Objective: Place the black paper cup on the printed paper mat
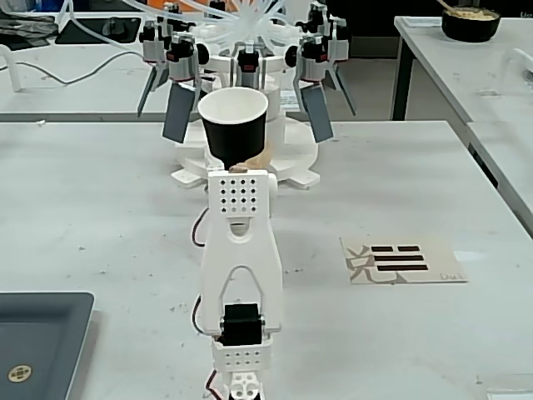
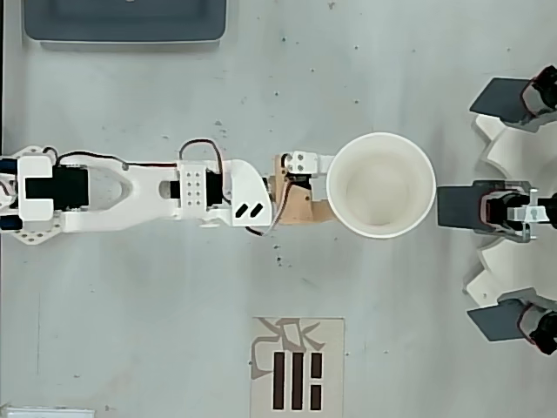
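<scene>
Open counter (image 2: 418, 305) is seen between the black paper cup (image 2: 381, 185) and the printed paper mat (image 2: 298, 367); passage beyond the cup is blocked by the white multi-armed rig (image 2: 513, 209).

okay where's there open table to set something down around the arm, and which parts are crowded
Bare table lies between the arm and the printed paper mat, and between the arm and the dark grey tray. It is crowded beyond the black paper cup, where the white fixture with grey paddles stands close behind it.
</scene>
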